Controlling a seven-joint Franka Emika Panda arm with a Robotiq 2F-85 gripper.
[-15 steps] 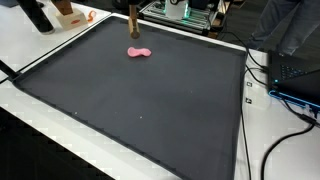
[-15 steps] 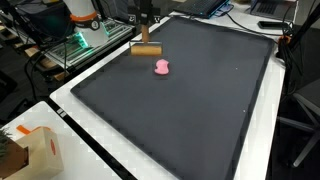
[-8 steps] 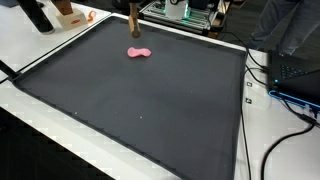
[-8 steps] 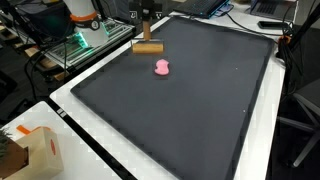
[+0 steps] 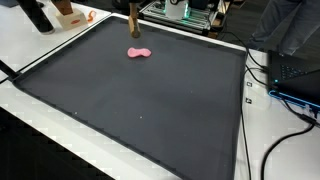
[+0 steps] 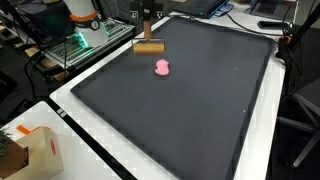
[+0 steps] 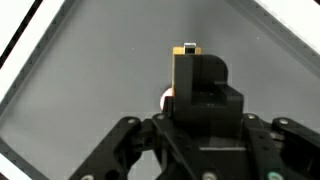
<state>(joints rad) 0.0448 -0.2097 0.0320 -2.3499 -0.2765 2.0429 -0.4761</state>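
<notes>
A black mat (image 5: 150, 110) (image 6: 200, 110) covers the table. My gripper (image 6: 146, 38) hangs over the mat's far edge, shut on a wooden tool whose head sits crosswise just above the mat. In an exterior view the gripper (image 5: 133, 24) and tool (image 5: 133, 30) show only partly at the top edge. A small pink object (image 5: 139, 53) (image 6: 161, 68) lies on the mat a short way from the tool. In the wrist view the tool (image 7: 184, 75) stands up between the dark fingers of the gripper (image 7: 192, 100), and the pink object (image 7: 167, 97) peeks out beside it.
A cardboard box (image 6: 30, 150) sits on the white table by the mat's near corner. A laptop (image 5: 300, 75) and cables (image 5: 258, 90) lie beside one edge. Electronics with green light (image 6: 80, 42) stand behind the far edge.
The gripper and tool have barely moved since a second ago. The pink object has not moved.
</notes>
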